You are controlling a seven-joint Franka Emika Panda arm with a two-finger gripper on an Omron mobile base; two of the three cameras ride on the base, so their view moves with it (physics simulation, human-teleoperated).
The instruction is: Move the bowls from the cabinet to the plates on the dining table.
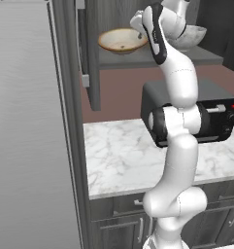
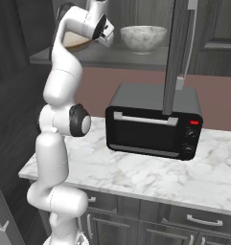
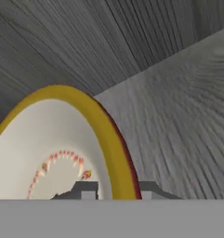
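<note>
The arm reaches up into the open cabinet (image 1: 91,58), and the jaws sit at the rim of the cream bowl (image 1: 122,40) on the cabinet shelf. In the hand view, one dark finger tip (image 3: 85,189) is inside the bowl's yellow-brown rim and the other is just outside it, so the jaws are nearly closed around the rim of the cream bowl (image 3: 53,148). The grey-white bowl (image 2: 143,38) sits on the same shelf, just beside it. Below, a black toaster oven (image 2: 153,122) stands on the marble desk (image 2: 136,174)
</note>
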